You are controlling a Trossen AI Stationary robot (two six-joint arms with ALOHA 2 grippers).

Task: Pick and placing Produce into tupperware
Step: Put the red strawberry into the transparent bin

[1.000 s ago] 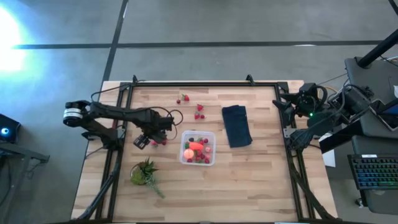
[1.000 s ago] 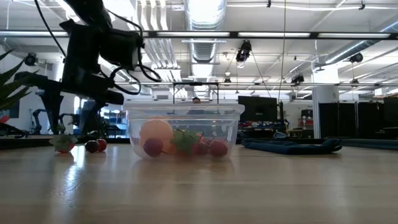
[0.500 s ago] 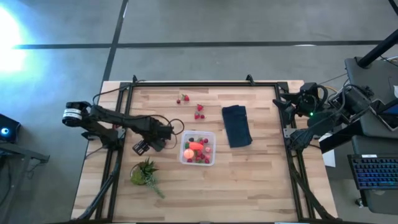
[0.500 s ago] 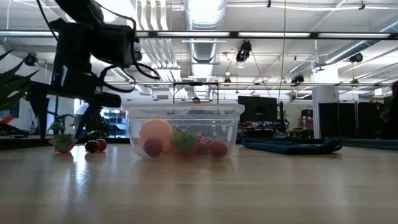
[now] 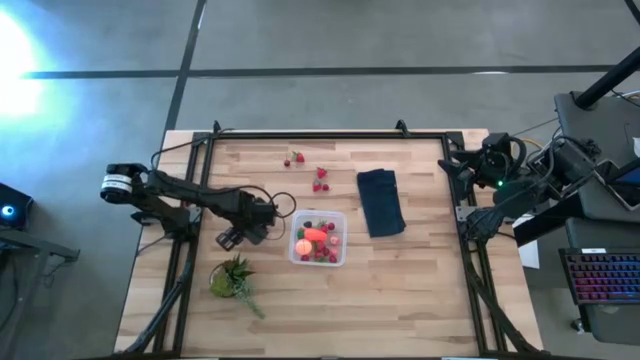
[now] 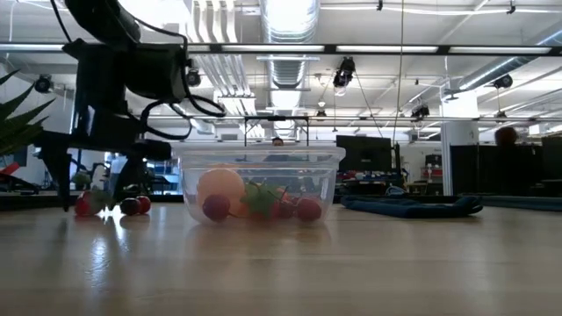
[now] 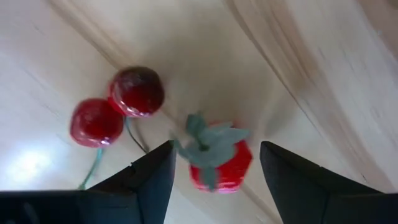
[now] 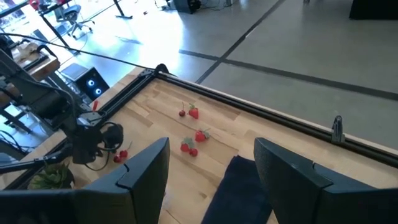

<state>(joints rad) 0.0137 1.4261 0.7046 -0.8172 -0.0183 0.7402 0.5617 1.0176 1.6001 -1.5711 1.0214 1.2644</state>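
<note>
The clear tupperware (image 5: pixel 319 238) (image 6: pixel 261 184) stands mid-table and holds a peach ball (image 5: pixel 303 245), an orange-red piece (image 5: pixel 316 236) and several red berries. To its left my left gripper (image 7: pixel 217 186) (image 6: pixel 88 189) points straight down, open. Its fingers stand on either side of a red strawberry (image 7: pixel 221 158) (image 6: pixel 85 204) that lies on the wood, without touching it. Two dark red cherries (image 7: pixel 118 106) (image 6: pixel 132 205) lie just beside it. In the high view the left hand (image 5: pixel 228 238) hides these pieces. My right gripper (image 8: pixel 211 186) waits open, raised at the table's far right corner (image 5: pixel 470 172).
More berries lie near the far edge (image 5: pixel 293 158) (image 5: pixel 320 180). A dark navy folded cloth (image 5: pixel 380 202) lies right of the tupperware. A green leafy bunch (image 5: pixel 232 278) lies near the front left. Black frame rails (image 5: pixel 180 270) run along the table's sides.
My left gripper has sunk toward the table and gone a little toward the near edge, coming down over the strawberry beside the cherries. Its fingers have stayed open. The strawberry has tipped; the other produce and tupperware have not moved.
</note>
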